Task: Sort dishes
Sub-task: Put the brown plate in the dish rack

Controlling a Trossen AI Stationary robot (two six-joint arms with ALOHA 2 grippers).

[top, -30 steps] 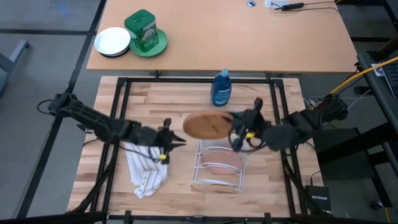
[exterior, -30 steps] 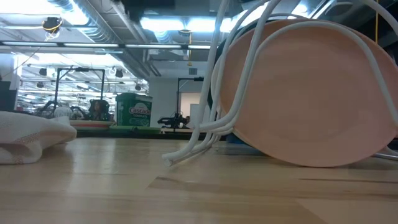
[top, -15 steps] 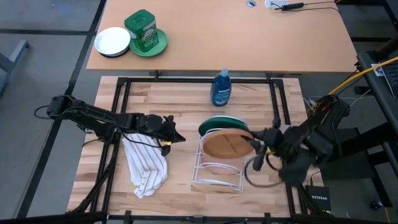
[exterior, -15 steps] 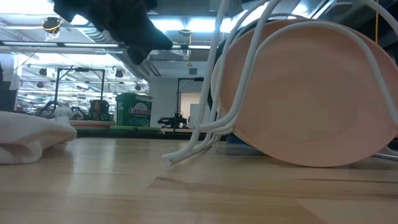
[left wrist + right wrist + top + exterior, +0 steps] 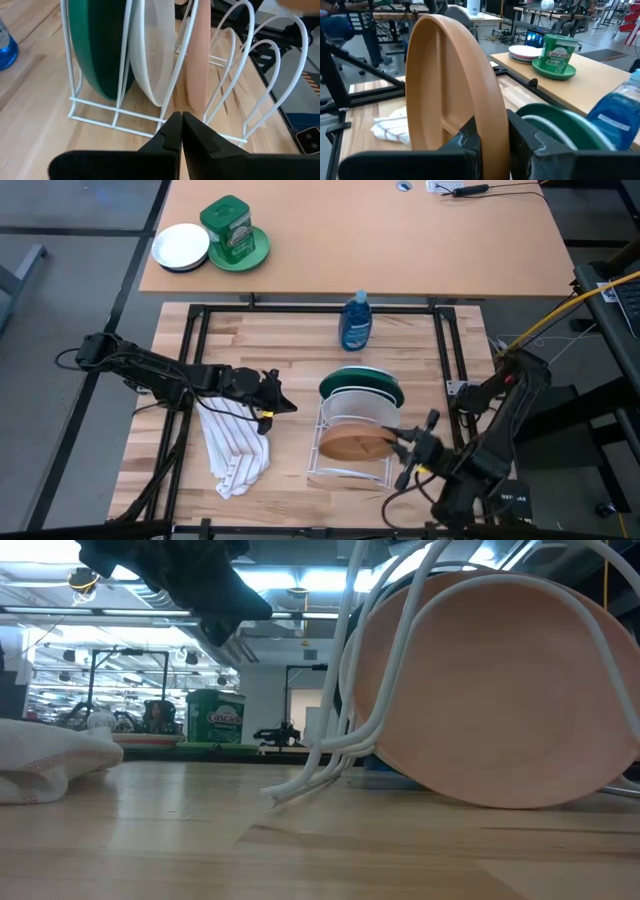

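at the near end of the white wire rack [image 5: 352, 442], the right gripper [image 5: 404, 445] pinched the rim of the brown plate [image 5: 356, 443], its two fingers [image 5: 470, 142] pressed against either face of the upright plate. the brown plate sat over the front slots of the rack, tilted toward the near edge of the table. behind it in the rack stood the pink plate [image 5: 198, 55], then the white plate [image 5: 366, 402], then the dark green plate [image 5: 358, 379] at the far end, each upright in its own slot. the left gripper [image 5: 272, 402] hung just to the left of the rack, above the corner of a crumpled white cloth [image 5: 236, 446], with its fingers [image 5: 170, 132] pressed together on nothing and pointing toward the rack. beyond the far end of the rack stood a blue bottle [image 5: 355, 321]. on the farther table, well apart from the rack, a green tin [image 5: 228, 227] sat on a green plate beside a small white dish [image 5: 181, 246].
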